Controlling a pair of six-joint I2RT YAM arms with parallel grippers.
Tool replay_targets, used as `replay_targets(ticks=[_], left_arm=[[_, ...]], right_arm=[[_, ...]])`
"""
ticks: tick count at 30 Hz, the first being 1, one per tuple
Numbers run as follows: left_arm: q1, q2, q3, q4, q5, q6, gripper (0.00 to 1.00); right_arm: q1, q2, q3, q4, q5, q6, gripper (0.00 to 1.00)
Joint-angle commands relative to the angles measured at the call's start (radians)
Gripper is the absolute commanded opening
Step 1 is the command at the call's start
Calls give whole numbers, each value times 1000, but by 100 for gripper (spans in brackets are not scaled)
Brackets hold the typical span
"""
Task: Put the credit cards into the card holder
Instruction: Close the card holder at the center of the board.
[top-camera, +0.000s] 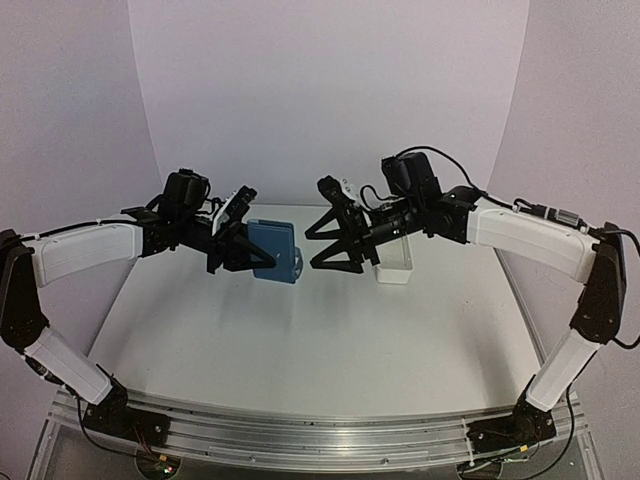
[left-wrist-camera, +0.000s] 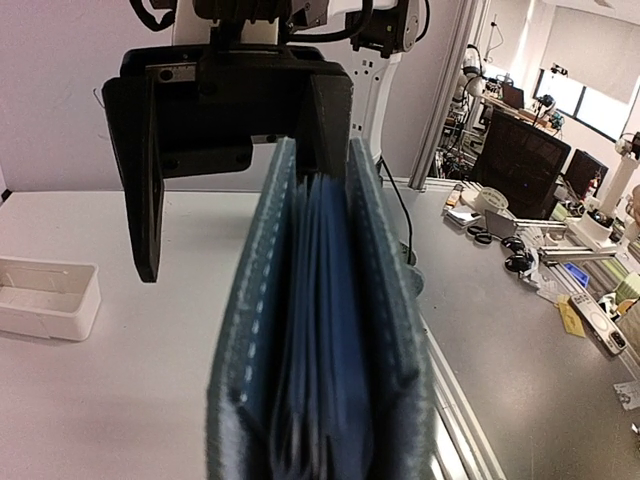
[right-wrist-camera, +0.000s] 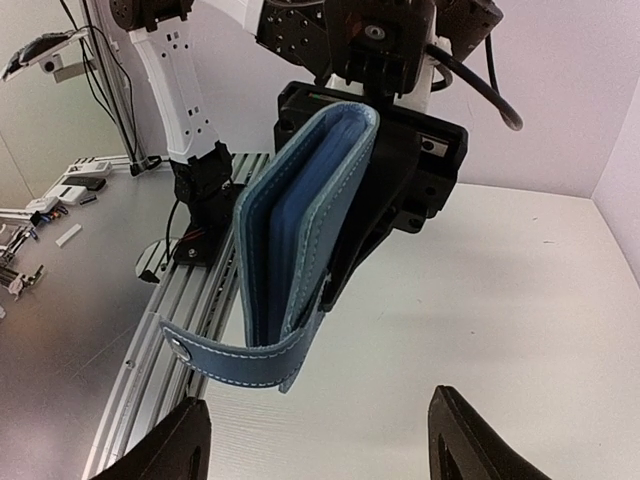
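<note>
I have two end effectors raised above the table (top-camera: 320, 345), facing each other. My left end effector (top-camera: 252, 248) is clamped on the card holder (top-camera: 278, 250), a small greyish-blue folding wallet. It hangs in the air just past my left fingertips, clear of the table. The fold is pinched in my grip, and the free edges point toward my right side.

The covers stand only slightly apart, with darker blue pocket pages showing between them. The snap tab (right-wrist-camera: 235, 350) is undone and juts loose from one cover.

My right end effector (top-camera: 312, 250) has its fingers spread wide with nothing between them. It sits just short of the wallet's free edge and is not touching it. A white tray (top-camera: 397, 270) rests on the table below and behind my right wrist. It looks empty, and no credit cards are visible in any view.

I judge the step in hand to be closing the wallet with its snap tab. Next, my right fingers should probably fold the tab over the cover and press the snap shut. My left grip must hold firm so the tab can be fastened without the wallet twisting free.
</note>
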Motion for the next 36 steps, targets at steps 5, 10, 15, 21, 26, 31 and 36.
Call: replay_targets(ticks=[5,10,15,21,26,31,36], left_arm=[[-7,-20,35,3,20,-6,0],[-7,-17,33,11,16,-6,0],[-7,-16,35,7,10,1,0],[-7,-15,35,3,6,7,0],[-2,-22,34,7,-13,17,0],[-2,-21,31,18,-4,12,0],[-2,-22,35,3,-4,28,0]], right_arm=[[31,80,88,-14,-43,-25,64],[38,107,129,-11,-74,-5,64],[38,116,146,-13,-98,2,61],[39,140,166,-20,-126,44,58],[29,81,78,-36,-71,15,67],[17,54,75,-36,-95,27,70],[13,45,73,-43,-141,42,71]])
